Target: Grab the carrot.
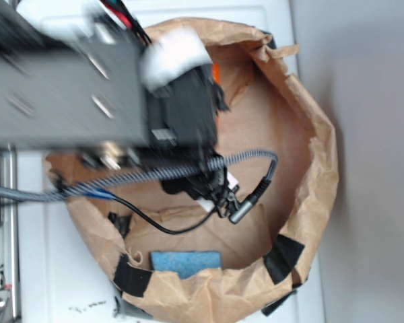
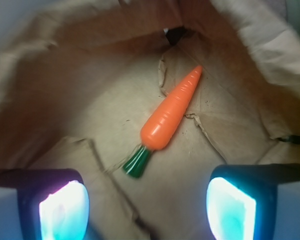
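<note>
The carrot lies flat on the brown paper floor of the bag, glossy orange, its pointed tip toward the upper right and its dark green stem toward the lower left. My gripper hangs above it, open, its two glowing pads wide apart at the bottom of the wrist view, nothing between them. The stem end sits just beyond the gap. In the exterior view the arm covers the carrot except for a small orange patch.
The brown paper bag has raised crumpled walls all round, held with black tape. A blue sponge lies inside near the front wall. A braided cable and a black wire cross the opening.
</note>
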You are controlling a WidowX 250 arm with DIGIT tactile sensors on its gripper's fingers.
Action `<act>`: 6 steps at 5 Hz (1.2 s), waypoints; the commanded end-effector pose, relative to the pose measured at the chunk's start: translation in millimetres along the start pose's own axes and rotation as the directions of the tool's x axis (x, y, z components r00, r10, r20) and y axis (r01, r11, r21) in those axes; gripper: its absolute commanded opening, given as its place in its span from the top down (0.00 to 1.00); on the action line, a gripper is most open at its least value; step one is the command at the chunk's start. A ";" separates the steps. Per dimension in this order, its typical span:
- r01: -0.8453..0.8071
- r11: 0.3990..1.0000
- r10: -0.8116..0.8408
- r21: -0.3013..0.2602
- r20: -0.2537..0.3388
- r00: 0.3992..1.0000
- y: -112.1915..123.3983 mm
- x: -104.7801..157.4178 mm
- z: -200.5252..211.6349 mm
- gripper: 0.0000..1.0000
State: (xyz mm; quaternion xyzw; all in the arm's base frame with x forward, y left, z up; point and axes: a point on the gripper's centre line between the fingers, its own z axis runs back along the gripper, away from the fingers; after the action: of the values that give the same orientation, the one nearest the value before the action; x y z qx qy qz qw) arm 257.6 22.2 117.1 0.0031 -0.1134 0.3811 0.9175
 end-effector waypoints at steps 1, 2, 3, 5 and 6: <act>-0.030 0.998 0.026 0.051 0.083 0.996 -0.2 18.5 -41.9 0.00; -0.054 0.998 0.050 0.037 0.080 0.996 6.1 35.2 -52.9 0.00; -0.047 0.999 0.045 0.025 0.063 0.997 12.2 56.7 -87.5 0.00; -0.042 0.999 0.041 0.018 0.057 0.998 11.3 52.8 -93.9 1.00; -0.033 0.999 0.034 -0.028 0.026 0.999 4.0 41.4 -46.9 1.00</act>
State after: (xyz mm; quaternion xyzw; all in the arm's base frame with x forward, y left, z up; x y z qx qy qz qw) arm 288.8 52.1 62.6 0.0019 -0.1022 0.4032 0.9094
